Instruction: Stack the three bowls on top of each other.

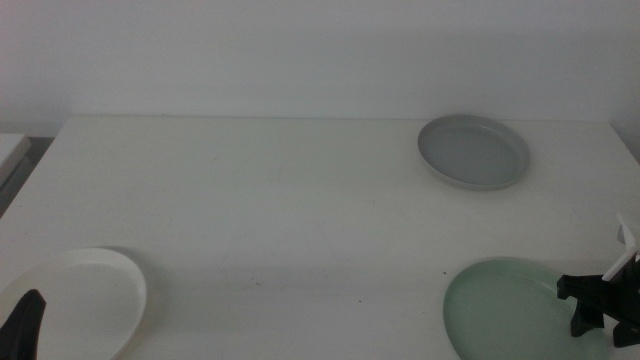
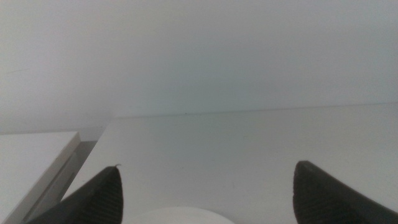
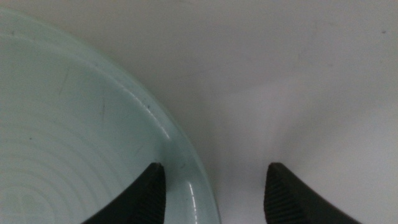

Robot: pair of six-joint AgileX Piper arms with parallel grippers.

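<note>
At near-right table edge | right pincer (image 3: 211, 186) apart, straddling mint bowl (image 3: 74, 137) rim | left pincer (image 2: 208, 193) apart

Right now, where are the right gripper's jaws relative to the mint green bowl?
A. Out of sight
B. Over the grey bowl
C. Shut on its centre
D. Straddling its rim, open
D: in the right wrist view the right gripper is open, one jaw inside and one outside the rim of the mint green bowl.
</note>
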